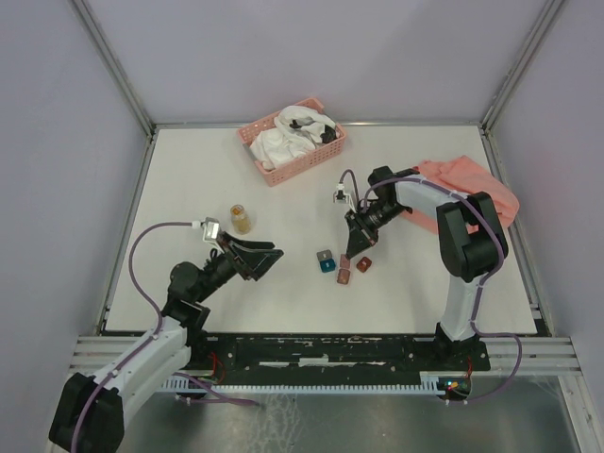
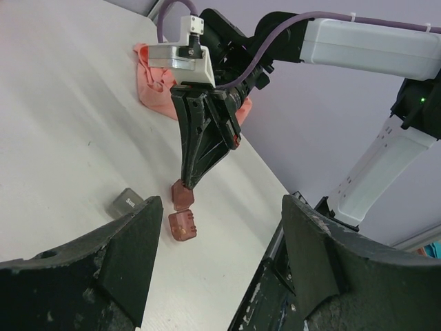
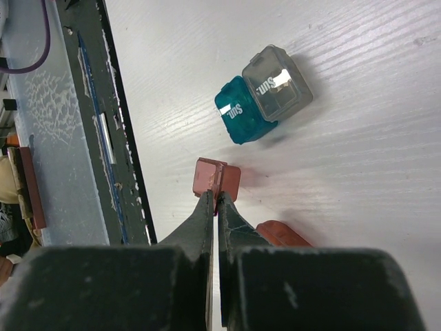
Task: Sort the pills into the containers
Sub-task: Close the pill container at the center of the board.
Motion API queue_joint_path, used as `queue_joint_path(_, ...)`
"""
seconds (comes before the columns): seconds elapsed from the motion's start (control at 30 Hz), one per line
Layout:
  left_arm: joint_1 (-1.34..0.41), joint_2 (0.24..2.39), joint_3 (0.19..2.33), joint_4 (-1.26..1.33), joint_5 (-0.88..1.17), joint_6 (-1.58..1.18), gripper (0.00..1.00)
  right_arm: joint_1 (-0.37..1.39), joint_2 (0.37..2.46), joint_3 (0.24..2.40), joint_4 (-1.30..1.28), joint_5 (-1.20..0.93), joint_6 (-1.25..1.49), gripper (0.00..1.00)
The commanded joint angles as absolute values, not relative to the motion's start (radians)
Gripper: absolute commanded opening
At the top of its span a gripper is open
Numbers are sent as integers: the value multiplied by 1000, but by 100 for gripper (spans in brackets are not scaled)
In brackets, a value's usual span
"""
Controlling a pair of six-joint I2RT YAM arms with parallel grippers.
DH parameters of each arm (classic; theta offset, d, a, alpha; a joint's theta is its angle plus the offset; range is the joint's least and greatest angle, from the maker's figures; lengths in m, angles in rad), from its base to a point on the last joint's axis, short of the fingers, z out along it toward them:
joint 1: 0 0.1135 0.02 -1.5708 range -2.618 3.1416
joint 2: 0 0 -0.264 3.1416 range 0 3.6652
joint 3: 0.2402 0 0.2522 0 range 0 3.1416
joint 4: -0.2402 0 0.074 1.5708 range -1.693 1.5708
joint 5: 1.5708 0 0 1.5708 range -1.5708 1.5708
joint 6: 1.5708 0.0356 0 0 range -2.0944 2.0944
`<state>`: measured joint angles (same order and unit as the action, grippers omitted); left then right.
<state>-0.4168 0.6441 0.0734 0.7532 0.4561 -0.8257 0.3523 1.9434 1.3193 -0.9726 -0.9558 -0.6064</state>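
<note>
A small clear jar with amber pills stands on the table, left of centre. Five tiny boxes lie mid-table: grey, teal, two pinkish and one dark red. My right gripper is shut on the edge of one pinkish box. The dark red box lies beside its right finger. The teal box and grey box touch each other just beyond. My left gripper is open and empty, left of the boxes and right of the jar.
A pink slatted basket with white cloth stands at the back. A pink cloth lies at the right, under my right arm. The black front rail runs close to the boxes.
</note>
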Motion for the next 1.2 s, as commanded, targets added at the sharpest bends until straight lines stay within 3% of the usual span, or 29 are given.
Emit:
queue_joint_path(0.0,-432,667,92,828,474,-857,76,349,1896,1310,-940,-948,-614,2)
queue_joint_path(0.43,-533,766,108,882,418,-838,75,334,1851,1307,-939,-1030,-601,2)
queue_joint_path(0.93,-624,783,96,1023,341,-606,77,310,1751,1287,-903,-1091,-497,2)
queue_joint_path(1.17,-629,851,127,1037,327,-648,77,308,1725,1282,-909,-1118,-503,2)
